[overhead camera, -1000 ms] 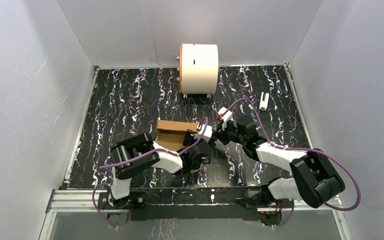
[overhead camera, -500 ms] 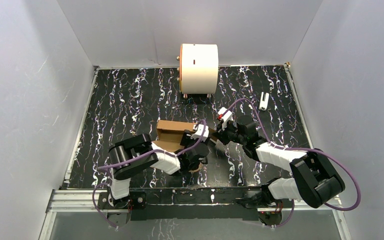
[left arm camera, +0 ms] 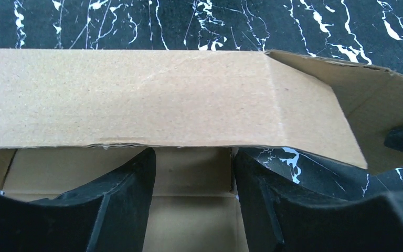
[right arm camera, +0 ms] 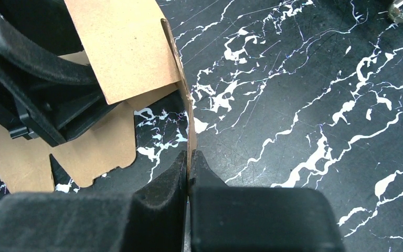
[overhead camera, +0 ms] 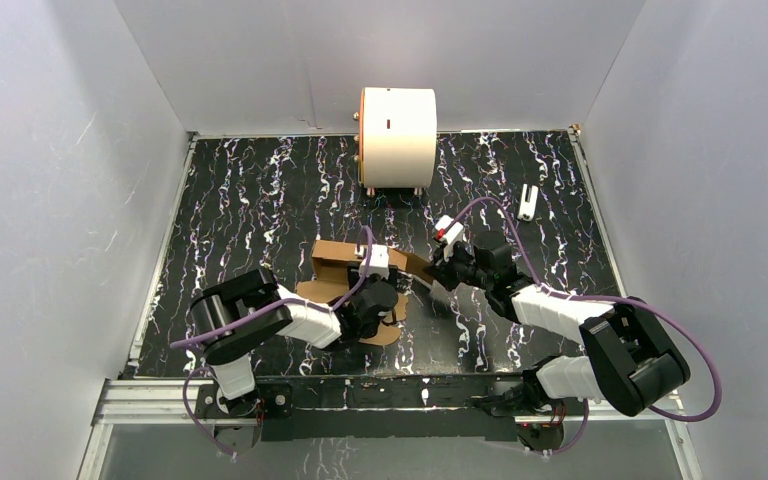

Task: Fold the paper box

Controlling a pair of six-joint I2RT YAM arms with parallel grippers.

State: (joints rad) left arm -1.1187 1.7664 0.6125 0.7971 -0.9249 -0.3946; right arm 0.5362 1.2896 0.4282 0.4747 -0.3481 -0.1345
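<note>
The paper box (overhead camera: 335, 262) is brown cardboard, partly raised, with rounded tabs lying flat on the table at its near side. In the left wrist view its long wall (left arm camera: 136, 100) stands across the frame, with the box's inside below it. My left gripper (overhead camera: 372, 300) is open over the box's right end; its midpoint (left arm camera: 191, 157) lies over the box floor, with one finger (left arm camera: 120, 199) inside and the other (left arm camera: 278, 205) beside the end wall. My right gripper (overhead camera: 432, 278) is shut on the thin edge of the box's right flap (right arm camera: 128, 47), its jaws (right arm camera: 189, 160) pinching the flap edge-on.
A large white cylinder with an orange rim (overhead camera: 398, 135) stands at the back middle. A small white object (overhead camera: 528, 202) lies at the back right. White walls close in the black marbled table (overhead camera: 260, 200) on three sides.
My left gripper has moved left, over the box's near side. The box's tabs now show flat in front of it. My right gripper has stayed shut on the flap.
</note>
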